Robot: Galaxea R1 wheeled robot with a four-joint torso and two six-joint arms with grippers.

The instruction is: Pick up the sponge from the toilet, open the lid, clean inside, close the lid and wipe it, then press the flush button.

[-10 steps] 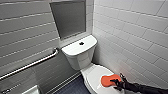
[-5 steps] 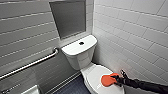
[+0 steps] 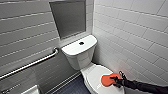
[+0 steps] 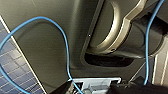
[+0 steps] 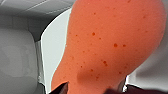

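The biggest thing before me is the toilet (image 3: pixel 82 57), white and glossy, standing in the corner between the grey tiled wall and the white tiled wall, with its lid (image 3: pixel 93 75) down. On the grey wall, its end close beside the tank, runs a metal grab rail (image 3: pixel 32 63). The sponge (image 3: pixel 108 80) is at the right edge of the lid, near the white wall, and my right hand (image 3: pixel 117 81) reaches for it from the side that faces away from the tank. In my right wrist view the orange body is narrow between my open fingers and swells wide beyond, and I judge it is very soft and very light. It will bend, not slip, but a hold at only one end lets the free part flop, so I think a deeper hold, closer to its middle, is better for scrubbing. The smallest thing is the flush button (image 3: pixel 81 43), dark and round, in the middle of the tank top.
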